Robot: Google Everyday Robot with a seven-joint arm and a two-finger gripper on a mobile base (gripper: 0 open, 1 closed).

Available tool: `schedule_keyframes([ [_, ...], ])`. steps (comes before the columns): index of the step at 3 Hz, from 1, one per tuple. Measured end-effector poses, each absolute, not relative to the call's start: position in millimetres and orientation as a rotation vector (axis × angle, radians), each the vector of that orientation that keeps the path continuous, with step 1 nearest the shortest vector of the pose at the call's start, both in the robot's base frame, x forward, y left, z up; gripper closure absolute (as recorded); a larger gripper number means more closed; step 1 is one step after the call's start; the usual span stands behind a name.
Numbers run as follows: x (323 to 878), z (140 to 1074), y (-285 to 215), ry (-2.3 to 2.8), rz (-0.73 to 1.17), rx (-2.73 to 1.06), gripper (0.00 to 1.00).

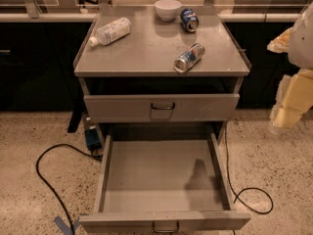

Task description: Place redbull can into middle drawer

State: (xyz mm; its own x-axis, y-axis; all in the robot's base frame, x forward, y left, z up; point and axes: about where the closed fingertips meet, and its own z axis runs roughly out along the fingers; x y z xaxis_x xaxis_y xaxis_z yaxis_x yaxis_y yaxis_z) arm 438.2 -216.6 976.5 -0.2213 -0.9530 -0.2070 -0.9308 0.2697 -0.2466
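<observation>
Jaws far right, one redbull can (189,57), one bottle (110,31)

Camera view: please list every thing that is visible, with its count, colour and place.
cabinet: 1, grey, centre.
redbull can: 1, silver and blue, lying on the cabinet top, front right.
dark-blue can: 1, dark blue, lying at back right, beside the bowl.
bowl: 1, white, back centre.
water bottle: 1, clear, lying at back left.
upper drawer: 1, grey, closed.
middle drawer: 1, grey, pulled open, nothing inside.
cables: 2, black, floor, left and right.
gripper: 1, cream, right edge, beside the cabinet, touching nothing.
</observation>
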Motion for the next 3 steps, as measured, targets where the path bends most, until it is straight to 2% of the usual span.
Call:
schedule_keyframes([
  [2, 453, 975, -215, 2.202, -0.123, -1.764, 0.00],
  [3, 485, 969, -210, 2.150, -0.170, -1.826, 0.00],
])
